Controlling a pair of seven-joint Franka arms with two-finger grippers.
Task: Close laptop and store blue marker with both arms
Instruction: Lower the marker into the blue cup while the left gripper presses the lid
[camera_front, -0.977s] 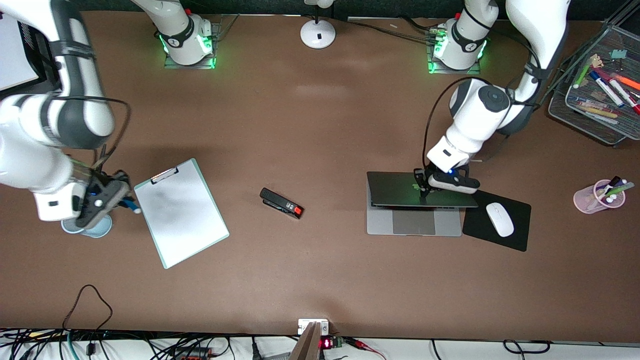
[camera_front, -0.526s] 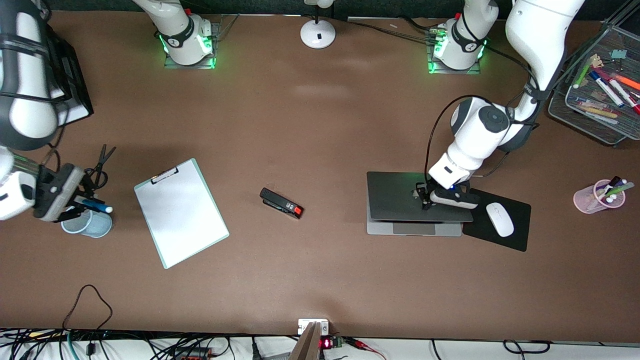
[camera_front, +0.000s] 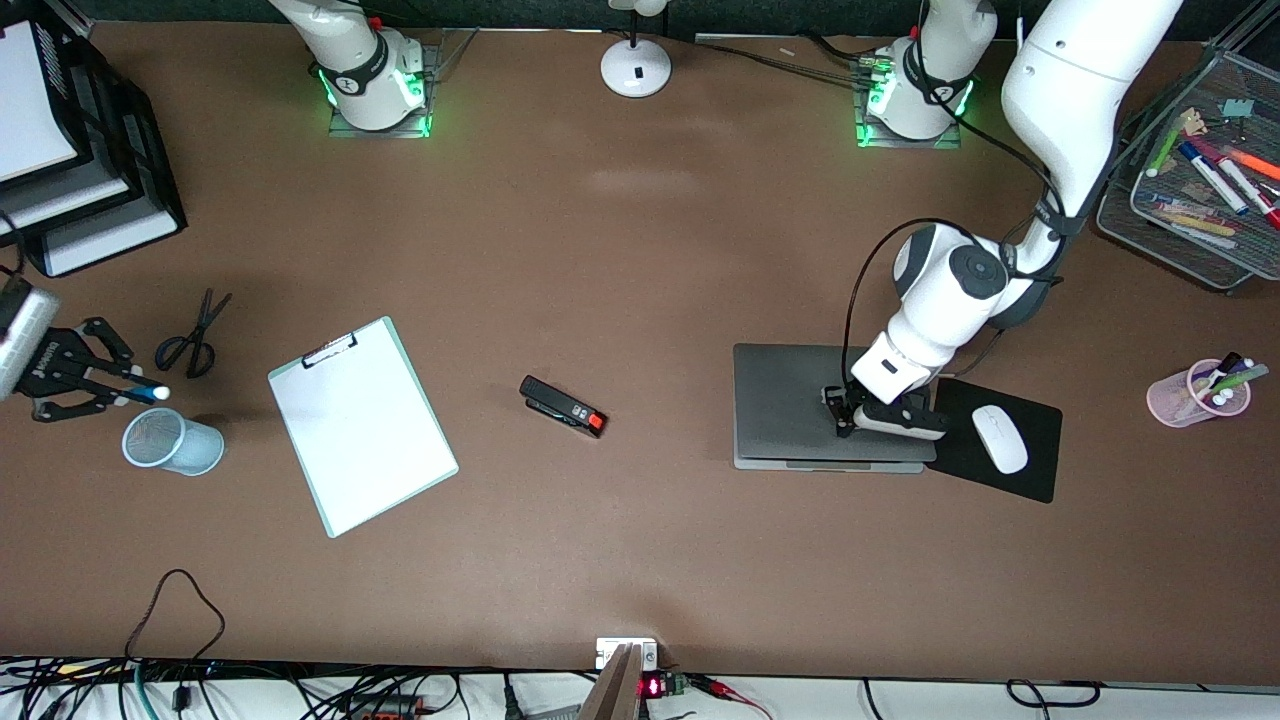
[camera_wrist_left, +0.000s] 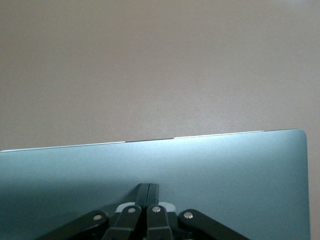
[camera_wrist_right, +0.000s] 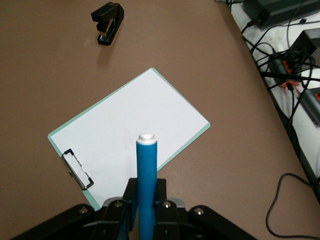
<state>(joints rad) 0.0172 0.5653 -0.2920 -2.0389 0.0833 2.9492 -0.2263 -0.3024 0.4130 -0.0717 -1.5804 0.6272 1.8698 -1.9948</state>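
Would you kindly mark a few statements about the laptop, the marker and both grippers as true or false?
1. The slim silver-grey laptop is nearly shut. True.
2. The left gripper presses on its lid with shut fingers. True.
3. The right gripper is empty. False: it holds the slim bright blue marker.
4. The marker stands in the light blue mesh cup. False: it is above the table beside the cup.
5. The black stapler lies on the white clipboard. False: it lies beside it.
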